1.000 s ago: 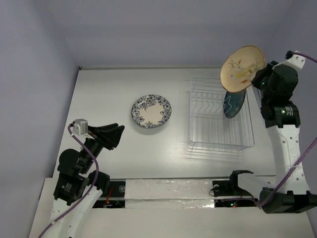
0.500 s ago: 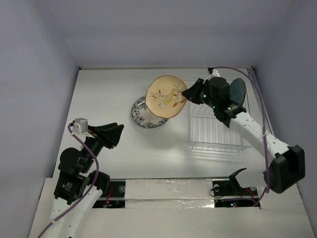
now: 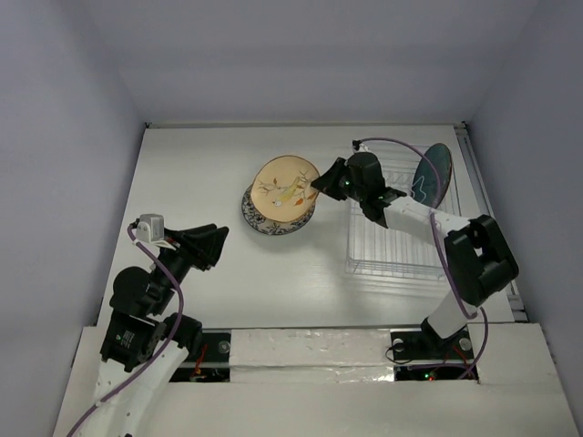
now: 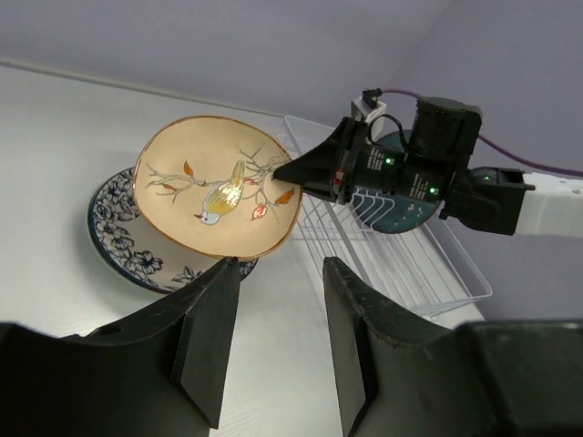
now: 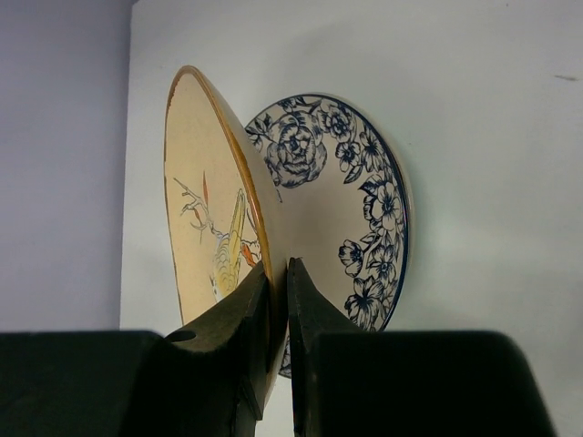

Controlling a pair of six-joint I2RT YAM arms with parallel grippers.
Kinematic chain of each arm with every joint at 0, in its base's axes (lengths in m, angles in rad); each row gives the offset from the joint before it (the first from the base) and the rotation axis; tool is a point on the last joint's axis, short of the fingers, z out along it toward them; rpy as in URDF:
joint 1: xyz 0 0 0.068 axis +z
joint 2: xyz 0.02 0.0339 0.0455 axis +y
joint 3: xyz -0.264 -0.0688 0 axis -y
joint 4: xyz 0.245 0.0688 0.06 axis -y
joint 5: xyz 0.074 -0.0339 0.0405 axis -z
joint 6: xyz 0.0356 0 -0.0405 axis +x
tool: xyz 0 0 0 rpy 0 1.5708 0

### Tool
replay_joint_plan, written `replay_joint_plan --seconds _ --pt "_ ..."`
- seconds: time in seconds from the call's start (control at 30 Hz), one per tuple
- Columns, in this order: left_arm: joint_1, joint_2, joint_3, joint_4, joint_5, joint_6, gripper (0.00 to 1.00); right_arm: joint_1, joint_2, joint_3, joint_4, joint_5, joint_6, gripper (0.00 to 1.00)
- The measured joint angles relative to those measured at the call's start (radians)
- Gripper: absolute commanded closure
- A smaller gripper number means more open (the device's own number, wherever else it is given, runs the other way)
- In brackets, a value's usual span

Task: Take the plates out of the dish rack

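The tan-yellow plate (image 3: 285,188) is pinched at its rim between the fingers of the right pincer (image 3: 318,181), an edge hold that suits a thin disc lifted out of upright slots. It hangs tilted just over the white plate with blue flowers (image 3: 260,218), which lies flat near the middle of the surface (image 3: 200,164). Whether the two touch I cannot tell. I judge it is meant to be stacked there, so the tilt needs levelling before release. Toward the right edge sits the dish rack (image 3: 392,246), with the dark teal-blue plate (image 3: 434,168) upright at its far end, near the far right corner, not yet unloaded. The left pincer (image 3: 217,248) hovers spread and empty toward the near left corner, clear of the stack.
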Motion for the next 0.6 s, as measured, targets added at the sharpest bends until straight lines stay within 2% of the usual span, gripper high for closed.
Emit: replay_joint_plan --seconds 0.5,0.6 --pt "0.020 0.016 0.000 0.000 0.003 0.000 0.61 0.058 0.180 0.000 0.093 -0.014 0.061 1.00" --pt "0.025 0.022 0.000 0.000 0.003 0.000 0.61 0.058 0.189 0.000 0.112 -0.010 0.068 0.94"
